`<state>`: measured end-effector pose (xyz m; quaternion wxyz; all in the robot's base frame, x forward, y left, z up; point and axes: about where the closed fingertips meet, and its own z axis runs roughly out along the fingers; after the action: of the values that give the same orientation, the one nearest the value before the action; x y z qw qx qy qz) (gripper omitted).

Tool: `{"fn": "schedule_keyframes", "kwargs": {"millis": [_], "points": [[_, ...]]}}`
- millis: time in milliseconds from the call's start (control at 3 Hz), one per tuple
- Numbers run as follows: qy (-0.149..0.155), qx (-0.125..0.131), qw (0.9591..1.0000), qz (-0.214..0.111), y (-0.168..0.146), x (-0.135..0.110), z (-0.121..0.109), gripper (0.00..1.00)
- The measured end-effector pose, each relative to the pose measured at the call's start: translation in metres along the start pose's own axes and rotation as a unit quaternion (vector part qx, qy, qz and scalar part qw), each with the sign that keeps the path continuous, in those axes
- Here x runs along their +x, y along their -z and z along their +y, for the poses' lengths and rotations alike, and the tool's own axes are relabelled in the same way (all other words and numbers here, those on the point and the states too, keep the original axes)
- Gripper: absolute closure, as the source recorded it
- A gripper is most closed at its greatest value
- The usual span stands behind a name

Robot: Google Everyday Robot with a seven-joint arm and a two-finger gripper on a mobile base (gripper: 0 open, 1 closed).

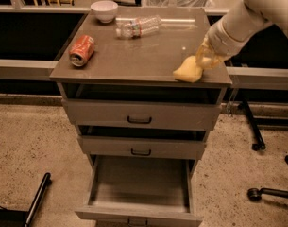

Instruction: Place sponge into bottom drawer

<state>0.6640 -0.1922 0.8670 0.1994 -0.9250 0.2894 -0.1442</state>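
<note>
The pale yellow sponge (187,71) is at the right front corner of the cabinet top (134,56), close to the front edge. My gripper (206,58) comes in from the upper right and is shut on the sponge's right end. The sponge looks tilted, with its left end low on the top. The bottom drawer (139,186) is pulled far out below, and its flat grey floor is bare. It lies to the lower left of the sponge.
A red soda can (82,50) lies on the left of the top. A plastic bottle (139,26) and a white bowl (104,9) are at the back. The two upper drawers (139,117) are slightly open. Chair legs with castors (266,193) stand at the right, and a black bar (37,200) at the left.
</note>
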Motion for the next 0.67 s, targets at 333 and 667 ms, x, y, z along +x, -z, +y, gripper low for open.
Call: {"fn": "schedule_keyframes", "kwargs": {"millis": [333,667], "points": [[0.041,0.039,0.9983,-0.017,-0.0004,-0.0231,0.0179,1.0],[0.062,0.125,0.989,-0.05,-0.0012,-0.0319,0.023,1.0]]}}
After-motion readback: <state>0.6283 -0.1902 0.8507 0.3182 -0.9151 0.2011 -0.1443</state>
